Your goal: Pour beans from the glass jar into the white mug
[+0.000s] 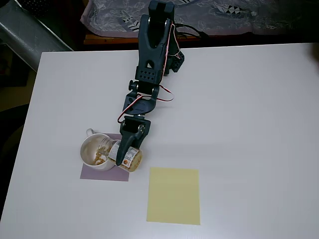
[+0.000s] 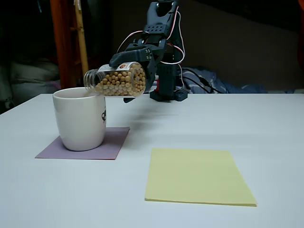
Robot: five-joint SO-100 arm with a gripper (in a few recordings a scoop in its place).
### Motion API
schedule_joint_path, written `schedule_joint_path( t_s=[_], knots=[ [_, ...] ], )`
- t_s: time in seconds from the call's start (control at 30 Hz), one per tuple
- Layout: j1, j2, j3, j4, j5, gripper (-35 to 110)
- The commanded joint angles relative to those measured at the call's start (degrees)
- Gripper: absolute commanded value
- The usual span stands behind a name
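Observation:
The white mug point(image 2: 80, 119) stands on a purple mat point(image 2: 115, 142), and the overhead view shows a few beans in the bottom of the mug point(image 1: 95, 152). My gripper point(image 2: 135, 78) is shut on the glass jar point(image 2: 116, 80), which lies almost on its side with its mouth over the mug's rim. The jar is packed with tan-yellow beans point(image 2: 121, 83). From overhead the jar point(image 1: 119, 153) reaches from the gripper point(image 1: 127, 149) across the mug's right edge, its white label facing up.
A yellow paper sheet point(image 1: 173, 194) lies on the white table point(image 1: 239, 124) right of the mug. The arm's base point(image 1: 164, 59) sits at the table's far edge with cables behind it. A dark cloth and wooden post stand beyond.

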Motion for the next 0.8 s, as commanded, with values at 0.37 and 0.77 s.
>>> schedule_joint_path(
  t_s=[0.37, 0.77],
  knots=[
    [-0.1, 0.2, -2.3, -0.1, 2.8, 0],
    [-0.7, -0.2, -2.5, 0.4, 0.4, 0]
  ],
)
